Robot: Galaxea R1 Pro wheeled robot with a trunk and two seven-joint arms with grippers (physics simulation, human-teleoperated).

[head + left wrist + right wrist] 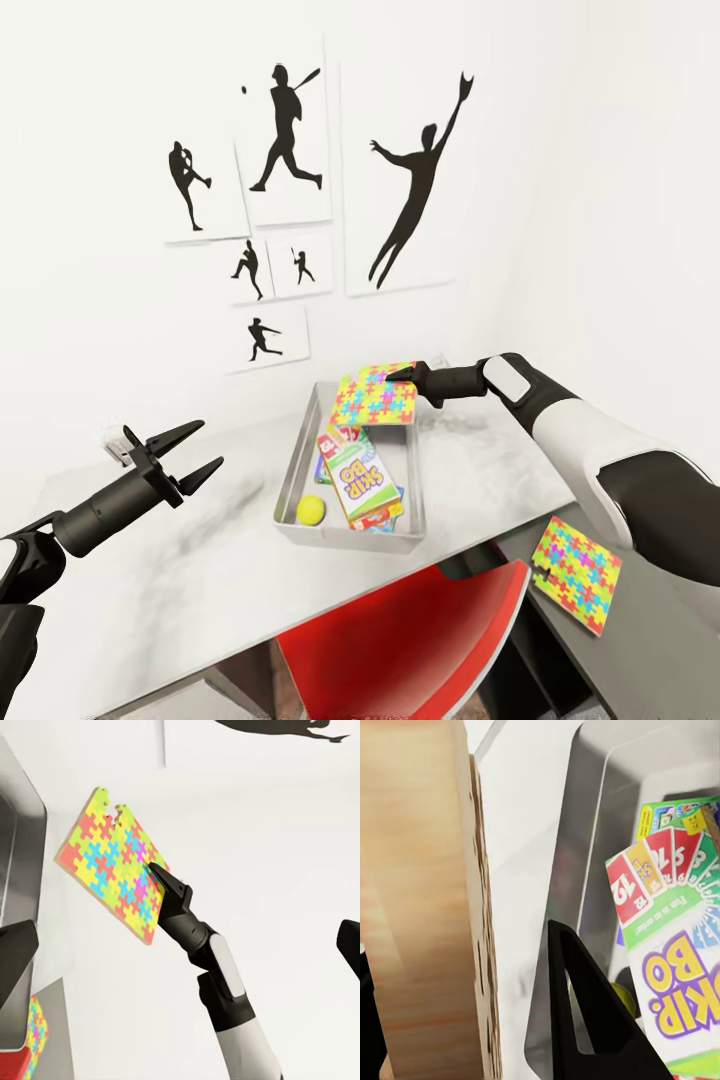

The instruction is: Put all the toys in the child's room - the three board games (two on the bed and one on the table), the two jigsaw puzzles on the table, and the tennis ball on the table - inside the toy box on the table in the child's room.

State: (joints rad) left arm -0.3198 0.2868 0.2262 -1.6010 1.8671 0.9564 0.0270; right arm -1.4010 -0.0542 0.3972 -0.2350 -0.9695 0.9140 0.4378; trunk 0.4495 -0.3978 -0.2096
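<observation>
Centrally in the head view, the right end effector [398, 377] pinches one jigsaw puzzle [375, 397] by its edge, held flat above the toy box's [292, 470] far end, apparently ready to drop in. Inside lie board games [360, 482] and the tennis ball [311, 510]. A second puzzle [576, 573] waits lower right, on the surface's lower section. At left, the left end effector [190, 452] hovers open, empty.

Next, the left wrist view shows that clamped puzzle [112, 874], upper left.

Lastly, the right wrist view shows the puzzle's pale underside [431, 907] at left, game covers [671, 945] at right.
</observation>
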